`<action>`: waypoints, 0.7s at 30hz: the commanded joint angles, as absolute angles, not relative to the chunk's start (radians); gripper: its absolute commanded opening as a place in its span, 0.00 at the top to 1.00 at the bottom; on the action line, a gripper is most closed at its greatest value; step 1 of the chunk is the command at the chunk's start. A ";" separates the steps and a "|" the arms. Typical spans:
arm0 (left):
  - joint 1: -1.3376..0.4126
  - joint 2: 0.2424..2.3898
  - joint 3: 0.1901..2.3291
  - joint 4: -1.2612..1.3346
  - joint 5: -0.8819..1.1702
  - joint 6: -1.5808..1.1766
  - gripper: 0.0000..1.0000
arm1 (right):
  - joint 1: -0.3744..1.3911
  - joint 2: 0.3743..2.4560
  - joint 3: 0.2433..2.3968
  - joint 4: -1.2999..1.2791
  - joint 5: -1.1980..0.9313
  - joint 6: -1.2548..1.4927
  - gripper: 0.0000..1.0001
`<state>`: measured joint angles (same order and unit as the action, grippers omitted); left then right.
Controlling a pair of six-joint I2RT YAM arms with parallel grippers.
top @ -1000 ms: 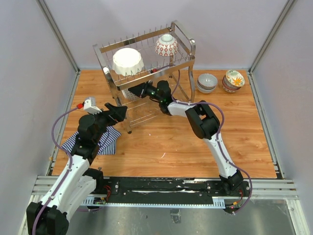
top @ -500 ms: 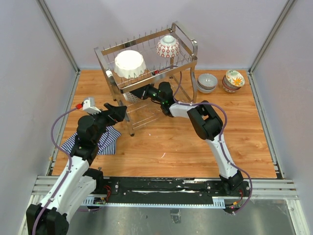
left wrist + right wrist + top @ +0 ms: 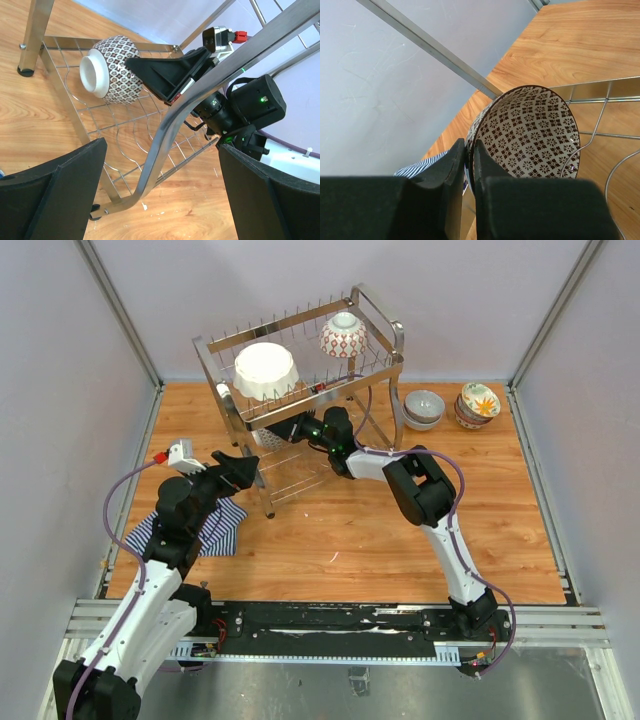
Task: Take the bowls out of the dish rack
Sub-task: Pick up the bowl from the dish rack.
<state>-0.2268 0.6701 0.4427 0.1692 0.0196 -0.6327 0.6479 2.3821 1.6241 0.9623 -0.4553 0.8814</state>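
- One two-tier chrome wire dish rack (image 3: 305, 370), at the back: three ceramic bowls aboard.
- Up top, scalloped white bowl (image 3: 266, 370) and red-lattice bowl (image 3: 342, 335).
- Left gripper (image 3: 243, 468) gapes wide, empty, by the rack's leg.
- Right gripper (image 3: 470, 150) pinches the brown-patterned bowl (image 3: 530, 135) by its rim, lower tier.

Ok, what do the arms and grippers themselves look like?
Both the left arm and right arm have white links, black joints and a purple cable. The left gripper and right gripper have black wedge-shaped fingers. A red plug marks the left wrist camera.
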 commanded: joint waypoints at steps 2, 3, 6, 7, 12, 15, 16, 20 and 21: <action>-0.235 0.660 0.445 0.172 0.013 -0.623 0.00 | 0.620 2.307 1.677 1.053 -0.428 0.946 0.99; -0.234 0.660 0.445 0.172 0.012 -0.623 0.00 | 0.620 2.309 1.677 1.055 -0.424 0.956 0.99; -0.234 0.658 0.443 0.173 0.012 -0.622 0.00 | 0.620 2.314 1.685 1.053 -0.417 0.976 0.99; -0.235 0.658 0.443 0.173 0.011 -0.623 0.00 | 0.620 2.316 1.688 1.045 -0.414 0.983 0.99; -0.235 0.657 0.440 0.176 0.010 -0.626 0.00 | 0.620 2.319 1.695 1.033 -0.395 1.009 0.99; -0.235 0.656 0.439 0.178 0.009 -0.626 0.00 | 0.620 2.323 1.703 1.028 -0.391 1.028 0.99; -0.235 0.656 0.440 0.178 0.009 -0.626 0.00 | 0.620 2.326 1.707 1.025 -0.391 1.039 0.99; -0.235 0.656 0.438 0.181 0.008 -0.627 0.00 | 0.620 2.326 1.710 1.024 -0.388 1.059 0.99; -0.235 0.656 0.438 0.182 0.008 -0.627 0.00 | 0.620 2.325 1.710 1.025 -0.389 1.061 0.99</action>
<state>-0.2268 0.6689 0.4427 0.1692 0.0193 -0.6327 0.6479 2.3821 1.6485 0.9344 -0.4179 1.0256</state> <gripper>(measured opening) 0.994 0.103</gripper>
